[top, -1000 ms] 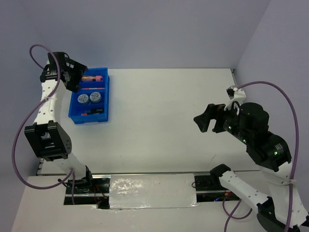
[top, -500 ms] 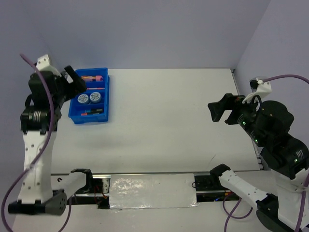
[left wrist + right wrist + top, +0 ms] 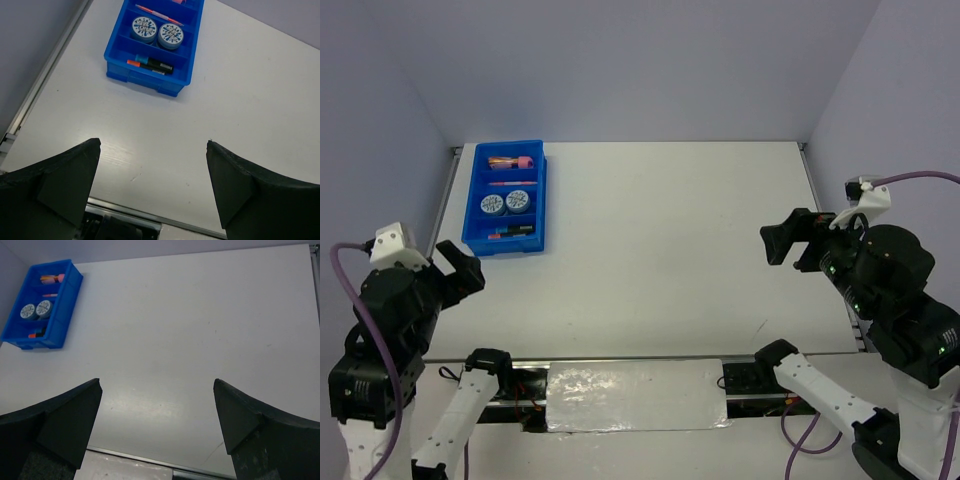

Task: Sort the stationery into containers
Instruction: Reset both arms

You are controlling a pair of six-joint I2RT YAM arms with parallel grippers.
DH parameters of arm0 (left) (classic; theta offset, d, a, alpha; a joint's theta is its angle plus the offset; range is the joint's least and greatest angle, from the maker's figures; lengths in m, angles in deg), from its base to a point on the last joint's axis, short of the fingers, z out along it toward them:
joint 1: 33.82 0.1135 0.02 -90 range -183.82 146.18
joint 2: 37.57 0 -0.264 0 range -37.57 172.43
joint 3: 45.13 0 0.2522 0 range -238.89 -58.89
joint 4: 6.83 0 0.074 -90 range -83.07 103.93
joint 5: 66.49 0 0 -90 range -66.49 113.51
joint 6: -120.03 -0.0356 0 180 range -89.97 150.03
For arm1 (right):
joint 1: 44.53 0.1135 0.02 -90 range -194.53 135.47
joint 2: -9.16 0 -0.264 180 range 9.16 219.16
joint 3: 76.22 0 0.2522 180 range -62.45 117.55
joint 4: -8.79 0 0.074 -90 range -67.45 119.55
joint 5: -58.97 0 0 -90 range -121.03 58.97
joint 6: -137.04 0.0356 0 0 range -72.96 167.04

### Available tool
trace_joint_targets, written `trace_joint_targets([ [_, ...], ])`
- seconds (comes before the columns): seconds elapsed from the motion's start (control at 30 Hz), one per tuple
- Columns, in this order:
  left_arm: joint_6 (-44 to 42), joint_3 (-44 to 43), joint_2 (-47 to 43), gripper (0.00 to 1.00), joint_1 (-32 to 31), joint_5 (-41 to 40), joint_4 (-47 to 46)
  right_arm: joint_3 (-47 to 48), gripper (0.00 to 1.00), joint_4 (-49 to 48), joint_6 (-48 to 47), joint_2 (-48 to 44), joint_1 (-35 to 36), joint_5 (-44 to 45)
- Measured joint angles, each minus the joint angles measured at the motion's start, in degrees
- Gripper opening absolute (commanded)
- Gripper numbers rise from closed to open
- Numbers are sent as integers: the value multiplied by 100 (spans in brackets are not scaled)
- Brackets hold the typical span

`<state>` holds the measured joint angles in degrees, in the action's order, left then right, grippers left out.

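Left tool (image 3: 152, 150) and right tool (image 3: 157, 387) hovered, jaws spread wide and empty, above the white counter (image 3: 670, 230). The blue divided tray (image 3: 503, 246) sat far left, holding two discs (image 3: 144, 27), highlighters (image 3: 152, 64) and a pink-capped tube (image 3: 510, 160). Sorting looked finished; parking both arms seemed next.

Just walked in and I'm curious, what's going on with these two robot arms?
They are sorting stationery into a blue tray. Right now nothing is being handled: the left fingers and right fingers are open, empty and well away from it. Inside, two round discs, some highlighters and a pink-capped tube lie in separate compartments.
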<state>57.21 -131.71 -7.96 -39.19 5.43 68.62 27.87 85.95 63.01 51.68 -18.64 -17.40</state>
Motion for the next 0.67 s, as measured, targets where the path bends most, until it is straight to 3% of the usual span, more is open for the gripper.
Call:
trace_joint_targets([
  [0.27,2,-367,-166,99,-190,-162,767,-435,100,267,24,-310,0,52],
  [0.67,4,-566,177,99,-498,-599,859,-457,100,269,223,-518,0,103],
])
